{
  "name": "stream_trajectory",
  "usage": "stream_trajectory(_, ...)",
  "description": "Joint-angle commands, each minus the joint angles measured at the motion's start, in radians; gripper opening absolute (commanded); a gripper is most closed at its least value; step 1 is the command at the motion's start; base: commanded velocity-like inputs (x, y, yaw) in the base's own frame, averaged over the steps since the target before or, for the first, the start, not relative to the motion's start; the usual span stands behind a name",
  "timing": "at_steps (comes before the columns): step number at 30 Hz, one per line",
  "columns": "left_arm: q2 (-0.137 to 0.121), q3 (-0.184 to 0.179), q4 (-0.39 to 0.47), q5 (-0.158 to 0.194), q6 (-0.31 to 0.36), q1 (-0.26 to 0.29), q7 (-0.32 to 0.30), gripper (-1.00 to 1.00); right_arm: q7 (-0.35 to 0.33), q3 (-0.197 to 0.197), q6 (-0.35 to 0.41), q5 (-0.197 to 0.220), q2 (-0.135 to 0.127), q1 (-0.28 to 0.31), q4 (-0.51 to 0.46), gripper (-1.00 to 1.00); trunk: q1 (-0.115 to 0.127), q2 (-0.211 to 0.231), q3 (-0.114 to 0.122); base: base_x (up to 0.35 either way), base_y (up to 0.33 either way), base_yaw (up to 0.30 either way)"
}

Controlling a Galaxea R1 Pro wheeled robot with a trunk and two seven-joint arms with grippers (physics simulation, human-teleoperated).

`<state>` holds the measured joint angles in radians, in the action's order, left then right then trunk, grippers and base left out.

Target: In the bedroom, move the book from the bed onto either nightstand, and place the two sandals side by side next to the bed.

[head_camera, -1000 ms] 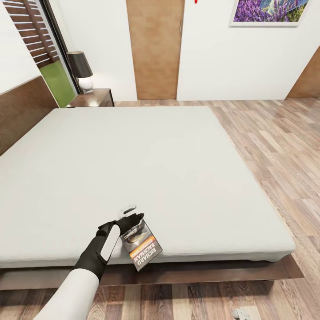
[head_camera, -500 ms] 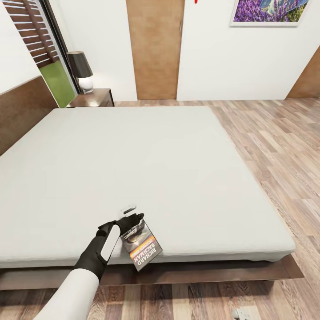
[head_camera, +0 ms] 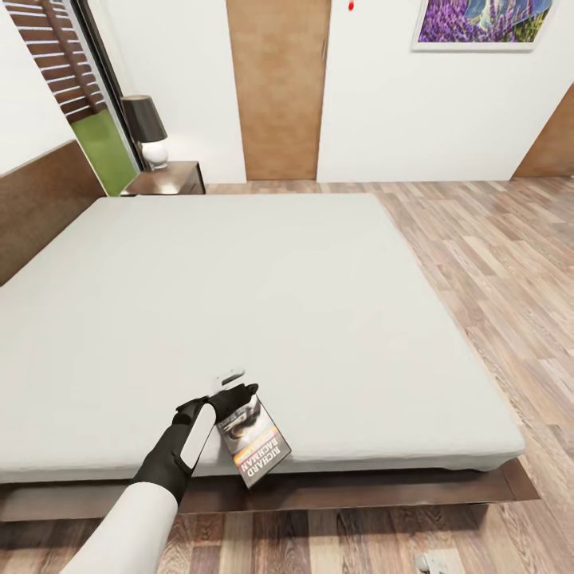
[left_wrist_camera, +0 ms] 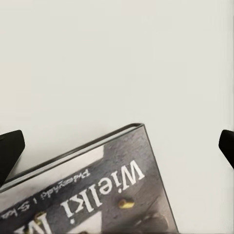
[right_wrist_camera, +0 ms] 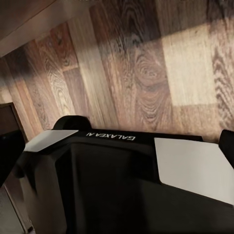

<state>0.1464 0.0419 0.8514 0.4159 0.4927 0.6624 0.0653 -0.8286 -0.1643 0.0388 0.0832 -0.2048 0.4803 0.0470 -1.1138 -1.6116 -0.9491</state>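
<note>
The book (head_camera: 253, 446), grey with an orange band, lies at the front edge of the bed (head_camera: 263, 303), its lower end sticking out past the mattress. My left gripper (head_camera: 237, 391) hovers over the book's far end. In the left wrist view the book (left_wrist_camera: 102, 190) fills the space below my left gripper (left_wrist_camera: 117, 146), whose black fingertips (left_wrist_camera: 9, 148) stand wide apart at either side, open and not touching it. My right gripper (right_wrist_camera: 117, 151) is open over the wood floor (right_wrist_camera: 146, 73) beside the robot's base. One nightstand (head_camera: 166, 177) stands at the bed's far left corner. One sandal just shows on the floor at the bottom edge of the head view.
A black-shaded lamp (head_camera: 146, 127) sits on the nightstand. A brown door (head_camera: 279, 88) is in the far wall, a window (head_camera: 72, 72) at the left. Open plank floor (head_camera: 510, 263) runs along the bed's right side. The headboard (head_camera: 40, 199) lines the left.
The whole picture has shifted slightly, so the camera moved a little. The left arm and the book hold the same pose.
</note>
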Motion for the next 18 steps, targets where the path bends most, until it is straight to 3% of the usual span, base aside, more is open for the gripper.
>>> stream_trajectory(1,0.001,0.002,0.002,0.011,0.006,0.0,0.007,1.0,-0.004,-0.001,0.004,0.009,-0.001,0.001,0.004,1.0,0.004,0.007,0.003,0.0,0.0,0.0)
stream_trajectory(18,0.001,0.001,0.002,0.011,0.006,0.0,0.007,1.0,-0.004,-0.001,0.003,0.007,-0.001,0.001,0.01,1.0,0.069,0.126,0.056,0.0,0.0,0.0)
